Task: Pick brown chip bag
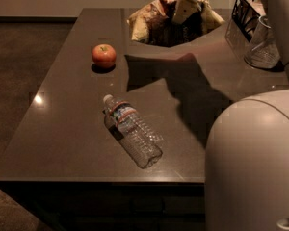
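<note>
The brown chip bag (156, 24), dark brown in the middle with pale tan ends, hangs in the air above the far part of the dark table (62, 129). My gripper (184, 11) comes down from the top of the view and is shut on the bag's upper middle. The bag casts a large shadow on the tabletop below it. The top of the gripper is cut off by the frame edge.
A red apple (104, 56) sits at the left of the table. A clear plastic water bottle (132, 137) lies on its side near the front. A black wire basket (248, 8) and a clear glass container (264, 44) stand at the far right. My pale body (253, 162) fills the lower right.
</note>
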`<state>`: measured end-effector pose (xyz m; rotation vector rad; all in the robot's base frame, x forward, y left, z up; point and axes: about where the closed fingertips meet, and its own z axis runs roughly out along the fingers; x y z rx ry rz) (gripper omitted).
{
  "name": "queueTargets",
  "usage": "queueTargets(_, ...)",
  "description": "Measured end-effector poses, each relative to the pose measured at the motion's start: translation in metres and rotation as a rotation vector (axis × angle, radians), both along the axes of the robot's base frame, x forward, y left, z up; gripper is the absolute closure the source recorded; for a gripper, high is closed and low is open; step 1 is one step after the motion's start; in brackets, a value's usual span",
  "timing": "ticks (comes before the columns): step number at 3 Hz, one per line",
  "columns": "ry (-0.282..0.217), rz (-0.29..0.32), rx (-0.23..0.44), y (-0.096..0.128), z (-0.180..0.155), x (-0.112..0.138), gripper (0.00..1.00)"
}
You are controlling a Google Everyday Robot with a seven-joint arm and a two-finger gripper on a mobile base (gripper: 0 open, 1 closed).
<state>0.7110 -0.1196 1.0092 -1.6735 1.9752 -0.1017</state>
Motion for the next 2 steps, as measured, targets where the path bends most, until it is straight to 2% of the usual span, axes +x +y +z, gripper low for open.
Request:
queueTargets(1, -0.018, -0.005, 0.035, 0.0057, 0.0238, -0.0058, 1.0)
queueTargets(2, -0.031, -0.005, 0.044, 0.0084, 0.0259, -0.0019, 1.0)
